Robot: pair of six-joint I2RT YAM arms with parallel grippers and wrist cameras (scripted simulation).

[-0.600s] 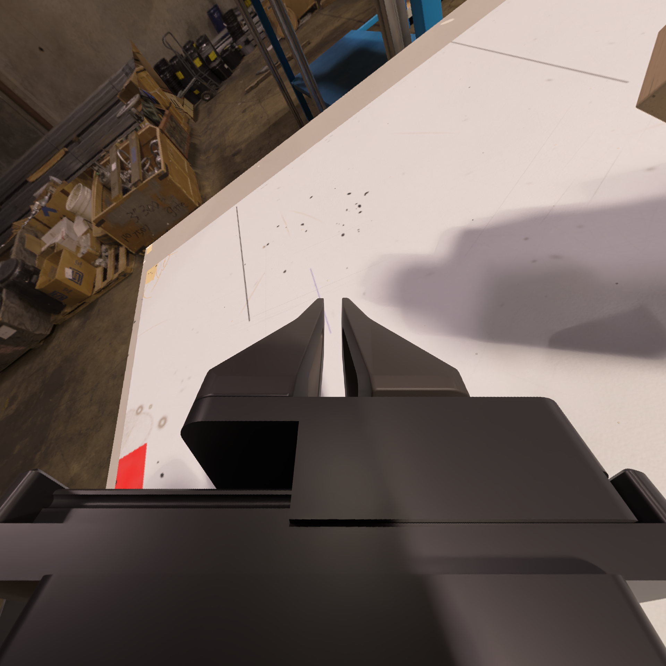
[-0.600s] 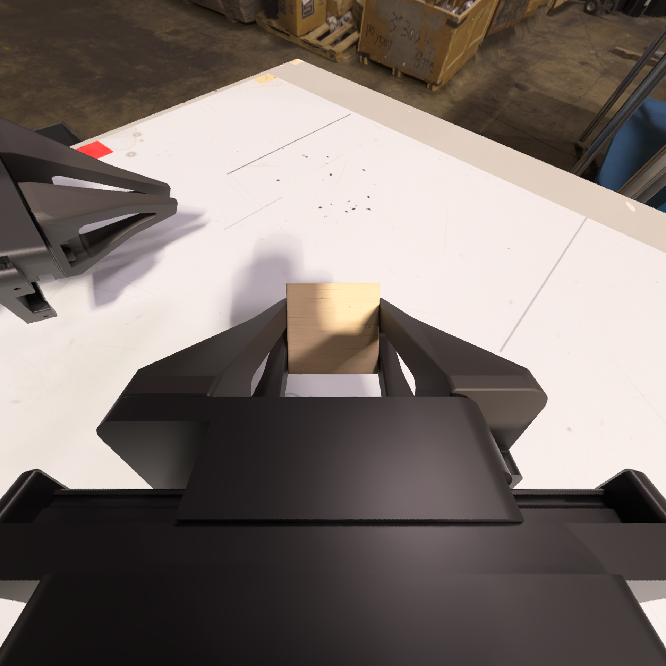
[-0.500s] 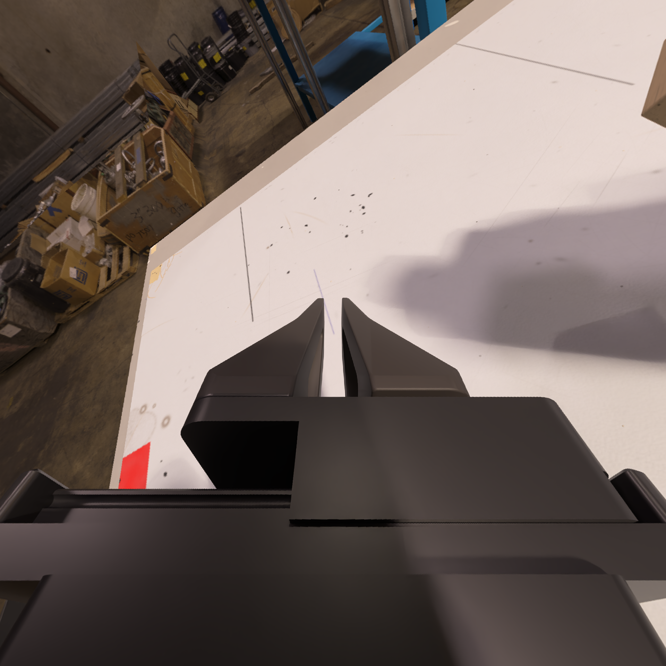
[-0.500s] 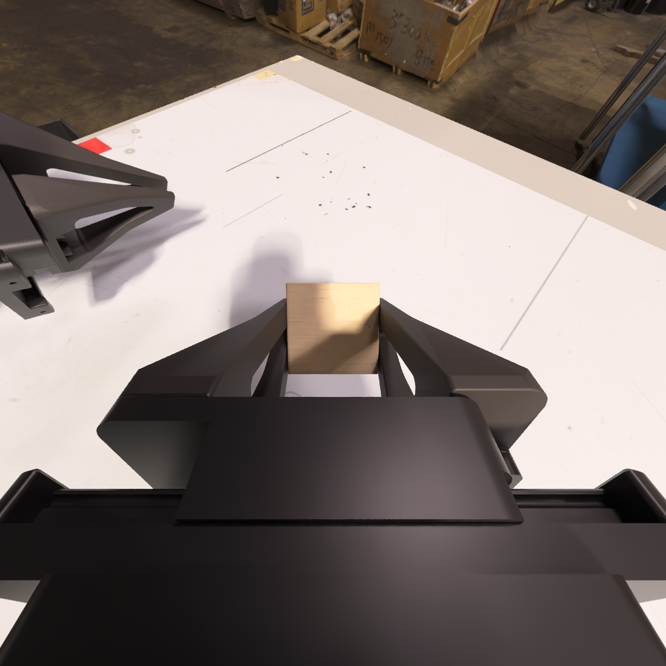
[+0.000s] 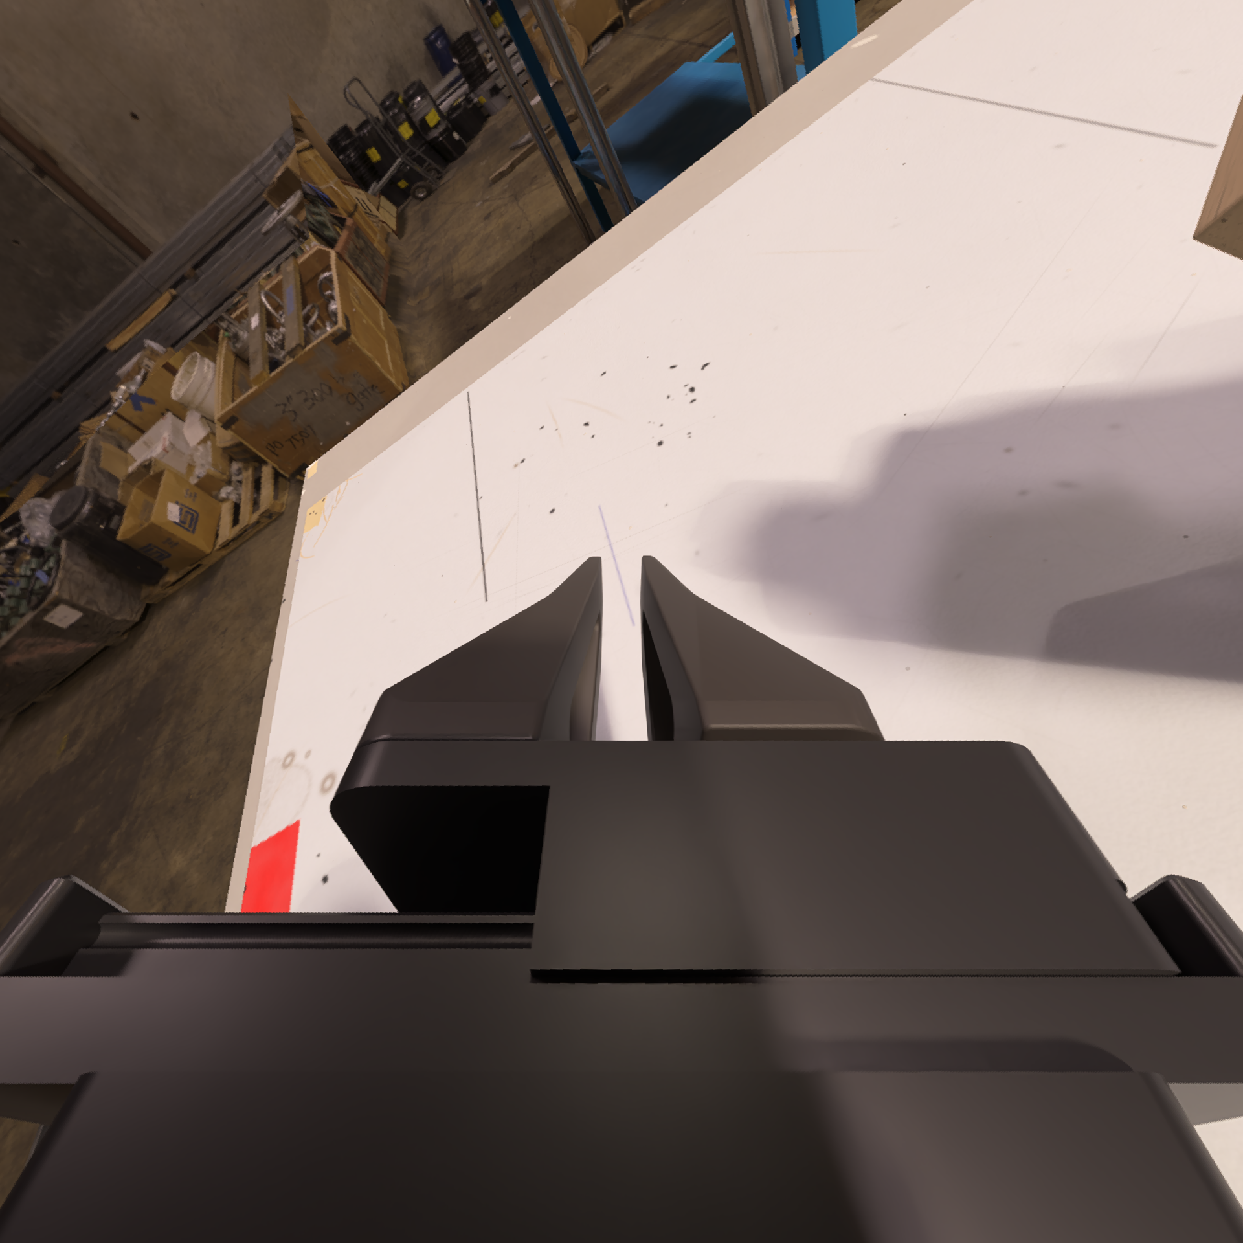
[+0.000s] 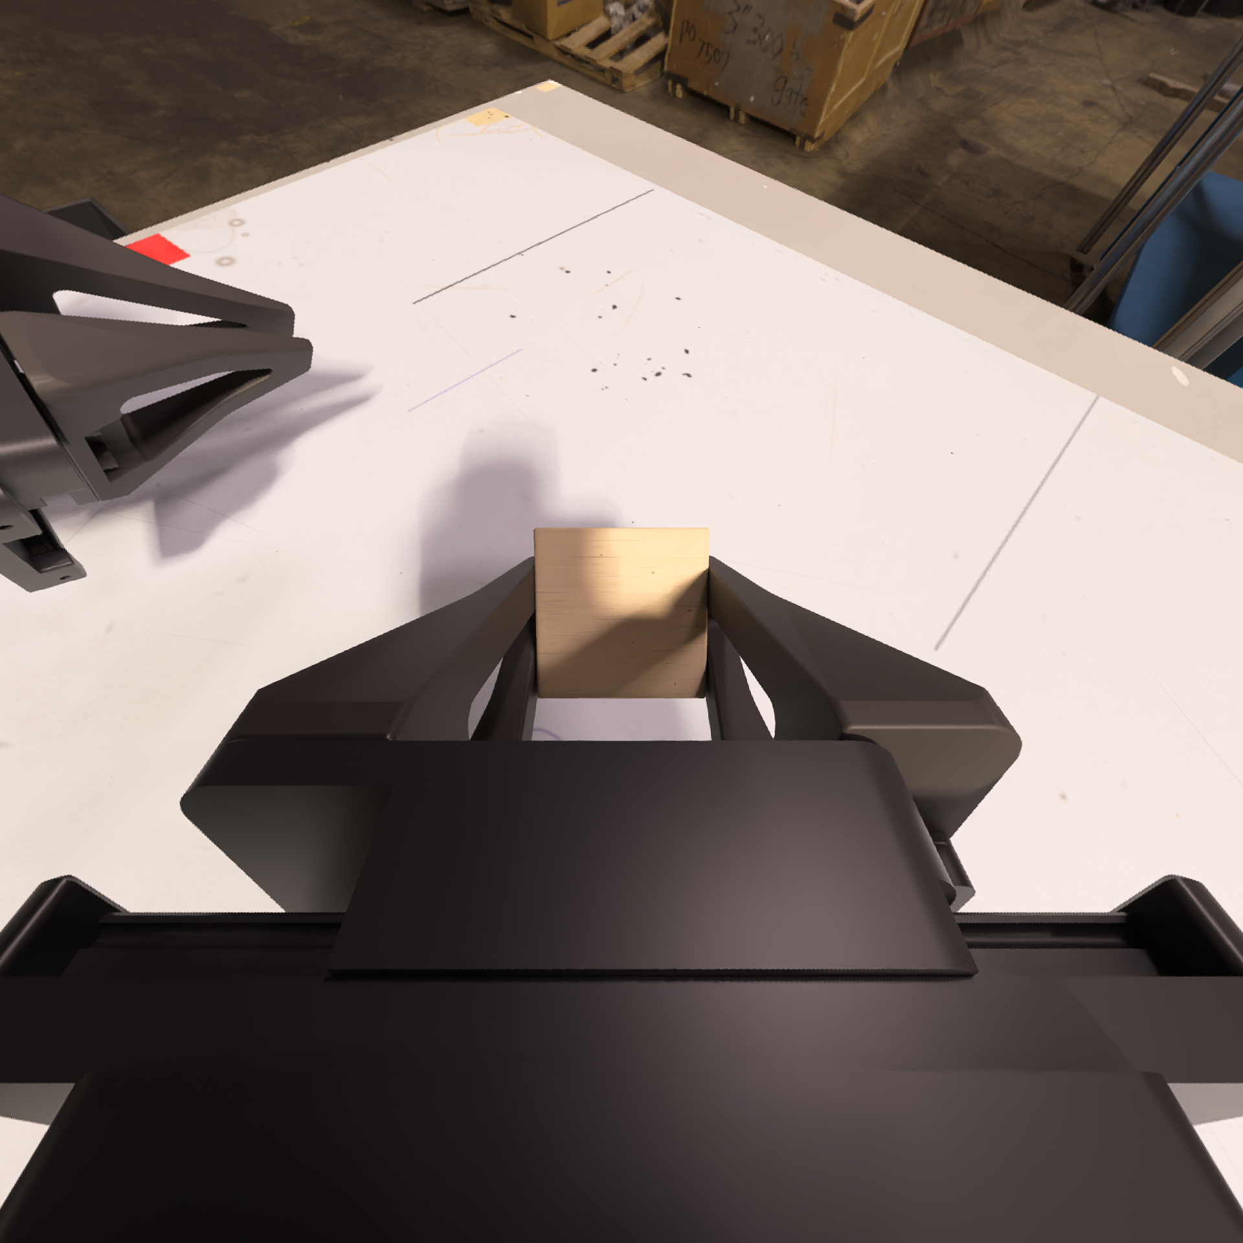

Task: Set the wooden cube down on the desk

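My right gripper [image 6: 621, 572] is shut on the wooden cube [image 6: 620, 609], a pale square block held between both fingers above the white desk [image 6: 807, 430]. Its shadow falls on the desk to the left of it. A corner of the cube [image 5: 1224, 202] shows at the right edge of the left wrist view. My left gripper [image 5: 620, 561] is shut and empty, with a thin gap between its fingers, over the desk [image 5: 807, 303]. It also shows at the left of the right wrist view [image 6: 296, 343], apart from the cube.
A red patch [image 6: 158, 249] marks the desk's left corner, also in the left wrist view [image 5: 272, 868]. The desk's far edge [image 6: 874, 222] drops to a warehouse floor with crates [image 6: 780, 60] and blue framing [image 5: 672, 128].
The left gripper has drawn back a little to the left in the right wrist view. The right gripper still holds the cube, with little movement.
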